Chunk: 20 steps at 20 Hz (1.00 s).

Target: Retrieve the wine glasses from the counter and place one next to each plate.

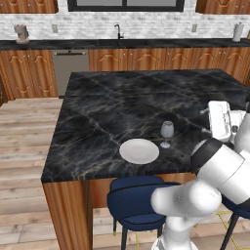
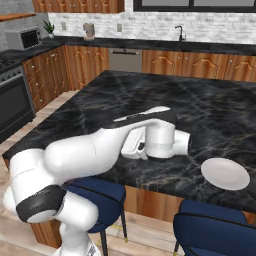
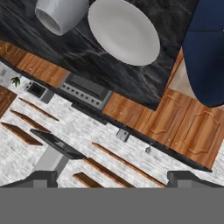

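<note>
Now hand [image 3: 112,179] upturned beside wine glass [image 1: 167,132], plate [image 1: 139,151] (fingers wide apart).

Beyond the gripper stands a white brick wall [image 1: 146,22] with a dark window [image 1: 126,5]. Wooden cabinets [image 1: 146,59] line it, above a wooden plank floor [image 1: 24,141]. Blue stools [image 1: 136,200] stand below.

A large black marble island [image 1: 122,112] stands on pale wood flooring [image 1: 24,141], with 2 blue stools [image 2: 210,225] tucked at its near edge. On the far wall sit a steel dishwasher [image 1: 70,68], a black tap [image 1: 118,31], a microwave [image 2: 27,38] and a potted plant [image 2: 49,27].
</note>
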Tool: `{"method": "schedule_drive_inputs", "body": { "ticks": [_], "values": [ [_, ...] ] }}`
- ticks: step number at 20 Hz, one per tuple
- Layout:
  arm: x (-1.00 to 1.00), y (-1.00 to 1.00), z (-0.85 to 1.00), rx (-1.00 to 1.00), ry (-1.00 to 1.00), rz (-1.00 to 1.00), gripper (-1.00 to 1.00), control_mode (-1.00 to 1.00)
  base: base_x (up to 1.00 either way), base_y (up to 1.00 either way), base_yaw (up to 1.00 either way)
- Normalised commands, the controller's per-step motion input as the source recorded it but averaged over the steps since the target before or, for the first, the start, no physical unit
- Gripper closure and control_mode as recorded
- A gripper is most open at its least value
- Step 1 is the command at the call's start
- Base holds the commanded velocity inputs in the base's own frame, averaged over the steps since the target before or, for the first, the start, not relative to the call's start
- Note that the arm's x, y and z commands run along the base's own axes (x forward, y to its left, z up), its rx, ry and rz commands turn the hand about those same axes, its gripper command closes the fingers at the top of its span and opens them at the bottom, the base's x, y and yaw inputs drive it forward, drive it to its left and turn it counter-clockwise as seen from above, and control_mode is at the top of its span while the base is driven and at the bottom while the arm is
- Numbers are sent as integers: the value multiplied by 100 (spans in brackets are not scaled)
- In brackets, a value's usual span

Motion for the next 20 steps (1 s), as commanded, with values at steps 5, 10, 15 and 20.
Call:
{"method": "schedule_drive_inputs", "body": {
  "ticks": [5,10,15,20],
  "values": [
    [-51,52,15,-1,4,0,-100,-100,0,0,0],
    [-82,24,21,0,-1,0,-100,-100,0,0,0],
    [-37,10,17,0,-4,0,-100,100,-60,17,2],
    [0,0,0,0,0,0,-100,100,-100,78,11]
  ]
}}
